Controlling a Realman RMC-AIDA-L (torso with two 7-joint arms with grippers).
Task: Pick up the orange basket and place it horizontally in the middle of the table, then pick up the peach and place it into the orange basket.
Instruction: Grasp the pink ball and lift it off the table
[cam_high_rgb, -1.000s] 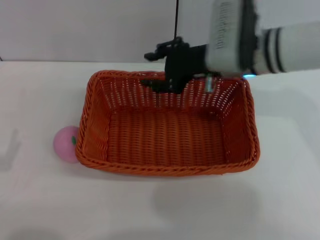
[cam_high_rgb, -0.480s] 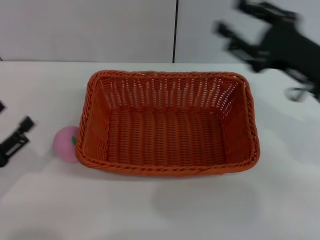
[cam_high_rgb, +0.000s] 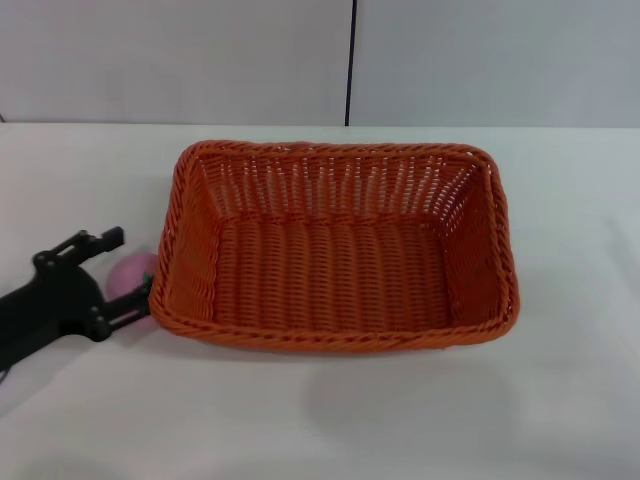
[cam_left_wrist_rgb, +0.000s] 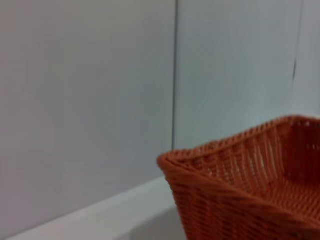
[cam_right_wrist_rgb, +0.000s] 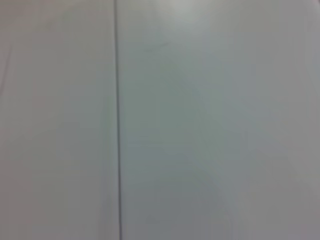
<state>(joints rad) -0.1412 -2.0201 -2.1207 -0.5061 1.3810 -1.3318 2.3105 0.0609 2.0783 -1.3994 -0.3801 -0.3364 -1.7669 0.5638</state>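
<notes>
The orange basket (cam_high_rgb: 335, 250) lies lengthwise across the middle of the white table (cam_high_rgb: 330, 420), empty and upright. One corner of the basket (cam_left_wrist_rgb: 240, 185) also fills part of the left wrist view. The pink peach (cam_high_rgb: 140, 272) rests on the table against the basket's left end. My left gripper (cam_high_rgb: 122, 275) has come in low from the left and is open. One black finger (cam_high_rgb: 95, 242) stands behind the peach and the other in front of it. My right gripper is out of sight, and the right wrist view holds only wall.
A grey wall with a dark vertical seam (cam_high_rgb: 351, 60) rises behind the table's far edge. Bare white tabletop lies in front of the basket and to its right.
The right arm moved away from the basket's far rim and swung up and out to the right, out of view. The left gripper moved in from the left edge to the peach.
</notes>
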